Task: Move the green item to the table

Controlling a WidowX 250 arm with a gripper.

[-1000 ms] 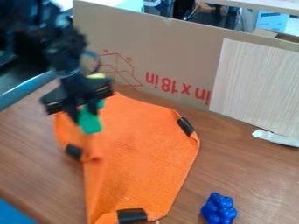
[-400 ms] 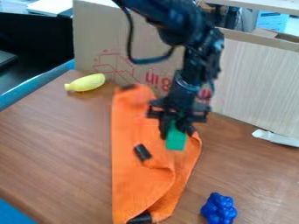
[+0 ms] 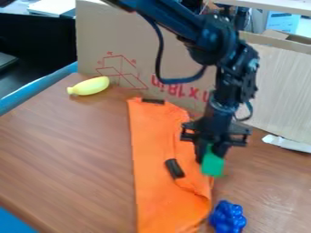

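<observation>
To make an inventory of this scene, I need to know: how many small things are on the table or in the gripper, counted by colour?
Yellow: 1, banana-shaped toy
Orange: 1, fabric cloth with black pieces on it
Green: 1, block-like item at the black gripper
Blue: 1, shiny lumpy toy
Total: 4

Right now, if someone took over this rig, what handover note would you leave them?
End effector: closed on the green item.
Item: at the orange cloth's right edge in the picture; whether it touches cloth or table I cannot tell.
Nearby: blue bumpy object in front, yellow item at the back left.
Done: item grasped.
Left: set it on bare table and let go, probably clear of the cloth.
</observation>
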